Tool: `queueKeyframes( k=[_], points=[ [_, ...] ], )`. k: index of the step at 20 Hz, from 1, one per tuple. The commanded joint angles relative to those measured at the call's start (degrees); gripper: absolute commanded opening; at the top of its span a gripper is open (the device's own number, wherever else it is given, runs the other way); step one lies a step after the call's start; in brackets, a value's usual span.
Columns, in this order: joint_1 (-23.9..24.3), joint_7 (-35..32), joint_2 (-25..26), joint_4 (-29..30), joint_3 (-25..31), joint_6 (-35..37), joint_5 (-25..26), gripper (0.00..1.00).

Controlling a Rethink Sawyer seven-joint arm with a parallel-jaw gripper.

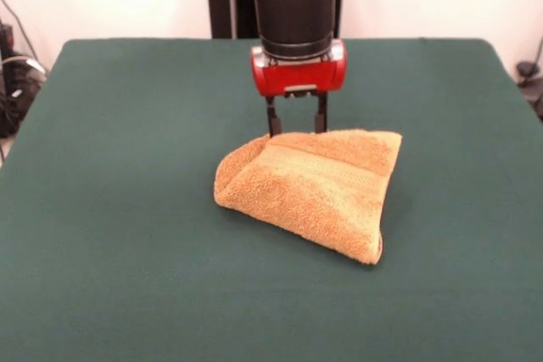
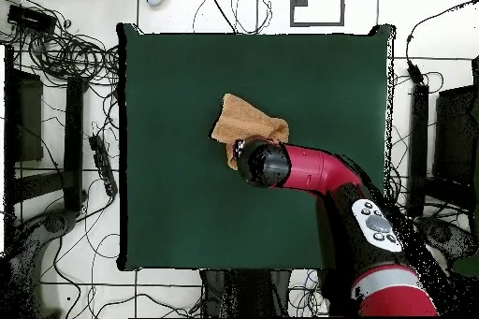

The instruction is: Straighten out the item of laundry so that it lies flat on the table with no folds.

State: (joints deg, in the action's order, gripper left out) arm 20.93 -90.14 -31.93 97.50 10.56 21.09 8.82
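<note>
Front view – towel (image 1: 310, 188): seen folded over on itself near the middle of the green desk (image 1: 127, 209); a woven band is shown across its upper layer; the fold runs along its left edge.
Front view – tool (image 1: 297, 120): held upright at the towel's far edge; two dark fingers (image 1: 273, 116) are set wide apart, tips hidden behind the cloth; whether cloth is pinched cannot be told.
Overhead view – towel (image 2: 245, 119): partly covered by the red arm (image 2: 318, 170); tool hidden beneath the wrist.
</note>
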Motion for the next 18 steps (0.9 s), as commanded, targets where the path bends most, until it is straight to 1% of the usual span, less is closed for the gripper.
queueKeyframes(
  k=[1, 4, 9, 18],
  points=[
    [-1.3, -3.0, 6.7, -3.9, 5.2, -5.0, 2.8, 1.0],
    [-0.8, -2.5, 10.3, -5.6, 5.7, -5.7, 3.2, 1.0],
    [0.9, -1.5, 13.3, -6.8, 7.7, -6.9, 3.7, 1.0],
    [1.1, -1.4, 13.9, -7.6, 8.1, -6.8, 4.1, 1.0]
  ],
)
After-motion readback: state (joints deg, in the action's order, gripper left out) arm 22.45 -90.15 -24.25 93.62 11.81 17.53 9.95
